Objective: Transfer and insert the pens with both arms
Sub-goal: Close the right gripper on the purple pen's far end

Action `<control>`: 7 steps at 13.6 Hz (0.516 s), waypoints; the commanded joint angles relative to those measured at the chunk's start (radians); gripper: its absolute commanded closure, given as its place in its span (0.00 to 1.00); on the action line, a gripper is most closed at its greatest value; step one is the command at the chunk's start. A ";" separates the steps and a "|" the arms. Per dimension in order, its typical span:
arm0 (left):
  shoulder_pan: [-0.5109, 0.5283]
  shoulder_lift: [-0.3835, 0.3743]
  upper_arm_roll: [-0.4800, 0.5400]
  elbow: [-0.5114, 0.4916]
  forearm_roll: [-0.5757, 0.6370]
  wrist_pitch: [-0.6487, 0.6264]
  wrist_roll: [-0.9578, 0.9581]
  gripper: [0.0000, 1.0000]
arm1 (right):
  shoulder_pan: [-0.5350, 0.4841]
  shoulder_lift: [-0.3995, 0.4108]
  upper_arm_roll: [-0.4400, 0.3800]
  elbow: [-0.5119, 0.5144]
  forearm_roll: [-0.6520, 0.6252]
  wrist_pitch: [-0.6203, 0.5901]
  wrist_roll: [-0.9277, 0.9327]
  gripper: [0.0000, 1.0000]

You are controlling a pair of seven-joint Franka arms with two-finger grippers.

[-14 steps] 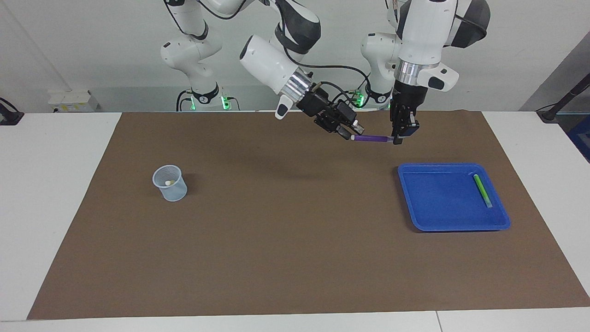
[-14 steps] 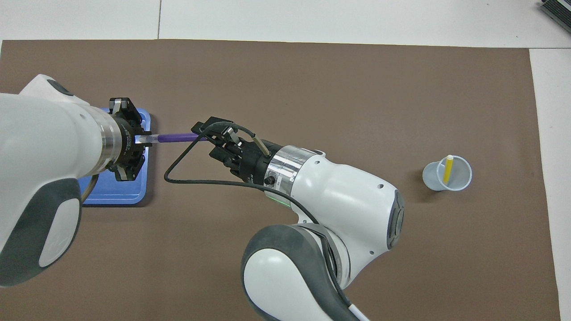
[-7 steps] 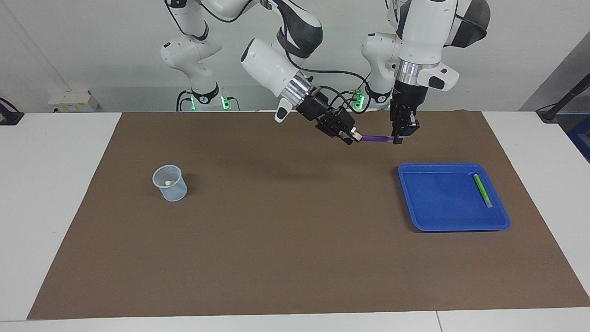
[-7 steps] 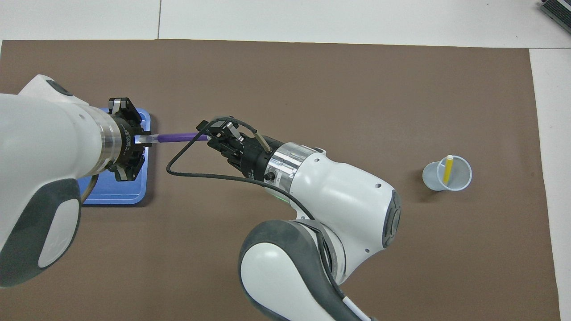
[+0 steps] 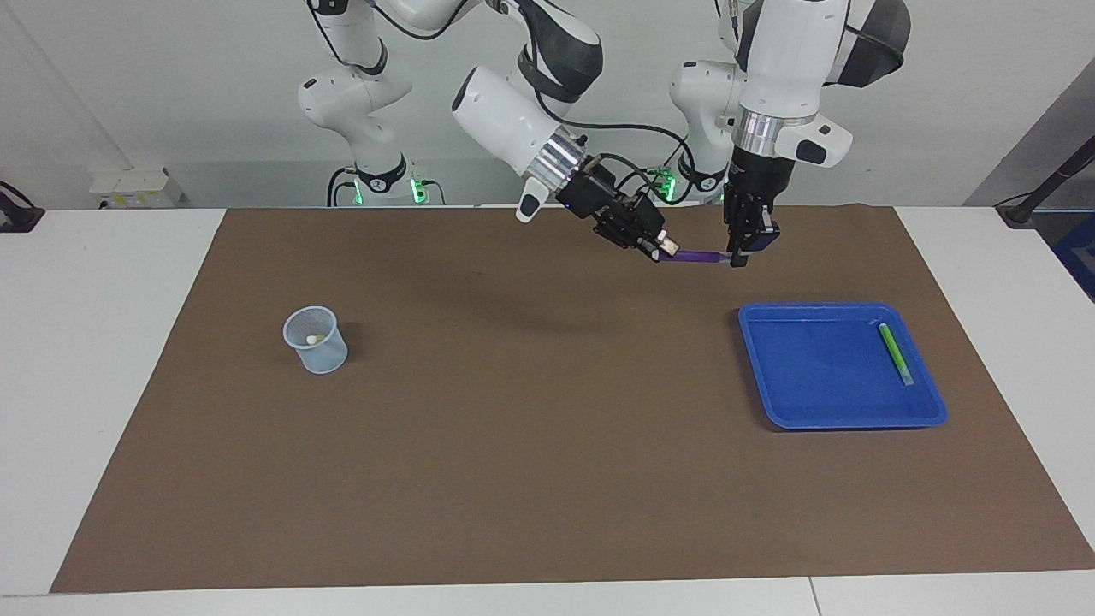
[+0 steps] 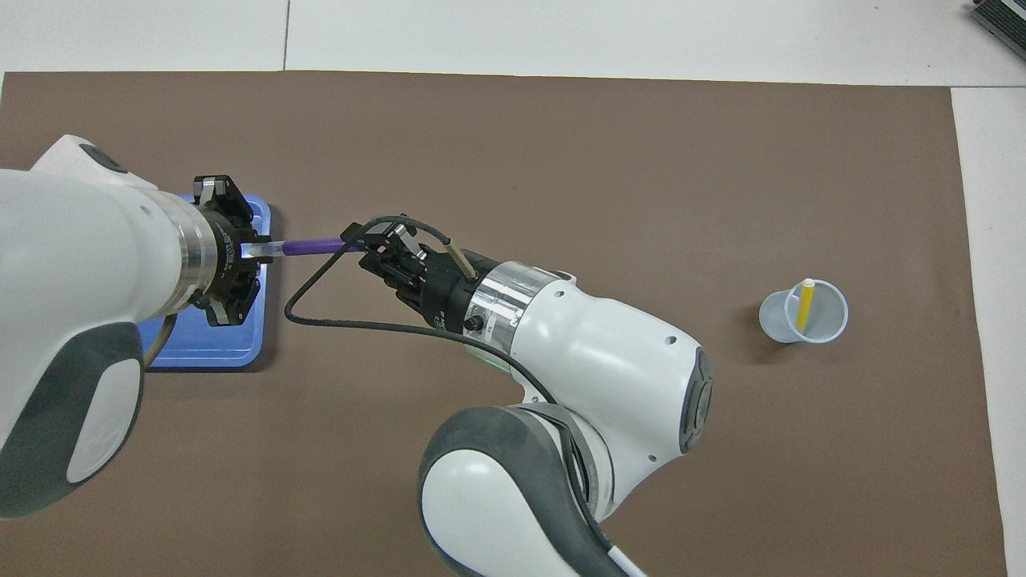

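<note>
The purple pen point(image 5: 700, 256) point(image 6: 313, 247) hangs level above the brown mat, gripped only by my left gripper. My left gripper point(image 5: 737, 257) point(image 6: 256, 251) points straight down and is shut on the end toward the left arm's side. My right gripper point(image 5: 667, 248) point(image 6: 357, 247) reaches in at a slant, its fingertips part open around the pen's purple barrel. The green pen point(image 5: 896, 353) lies in the blue tray point(image 5: 813, 376) point(image 6: 200, 353), along the rim at the left arm's end of the table. The yellow pen point(image 6: 804, 304) leans inside the clear cup point(image 5: 318, 352) point(image 6: 773, 320).
A brown mat point(image 5: 530, 462) covers most of the white table. The cup stands toward the right arm's end, the tray toward the left arm's end. In the overhead view the left arm covers most of the tray.
My right gripper slid a little along the purple pen toward the left gripper and closed partway around its purple barrel. The left gripper held still.
</note>
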 commanded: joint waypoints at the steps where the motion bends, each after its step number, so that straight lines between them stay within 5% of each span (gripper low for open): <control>1: -0.014 -0.017 0.006 -0.004 0.023 -0.020 -0.028 1.00 | -0.002 0.016 0.008 0.024 0.023 0.018 0.009 0.69; 7: -0.014 -0.017 0.006 -0.004 0.023 -0.020 -0.028 1.00 | -0.002 0.018 0.008 0.024 0.023 0.018 0.006 0.71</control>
